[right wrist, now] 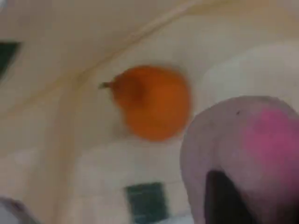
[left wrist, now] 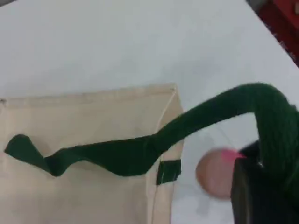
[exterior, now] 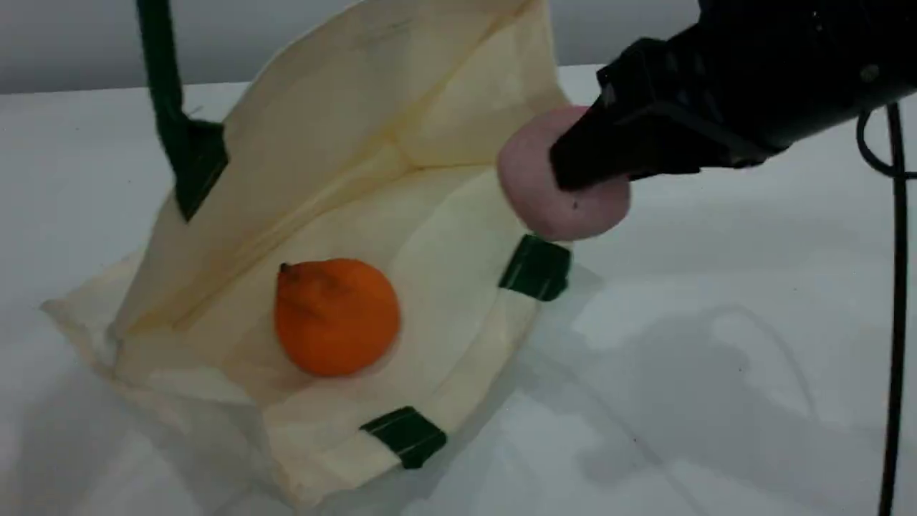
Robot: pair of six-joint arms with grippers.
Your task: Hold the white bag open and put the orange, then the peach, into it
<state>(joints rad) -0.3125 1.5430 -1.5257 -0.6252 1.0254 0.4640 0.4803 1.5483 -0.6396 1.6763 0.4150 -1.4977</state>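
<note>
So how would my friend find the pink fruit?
Find the big cream-white canvas bag with dark green straps, propped open on the white table. At its right edge, the black right gripper holds the pale pink round peach off the table. The bright orange fruit lies inside instead.

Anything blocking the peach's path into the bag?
Nothing visible. The right hand holds the peach just above the white bag's open mouth; the orange lies deeper inside, leaving bare fabric near the rim.

A plain white bench (exterior: 716, 344) fills the view, soft grey shadows across it; a thin black cable (exterior: 895, 301) hangs down along its right edge
</note>
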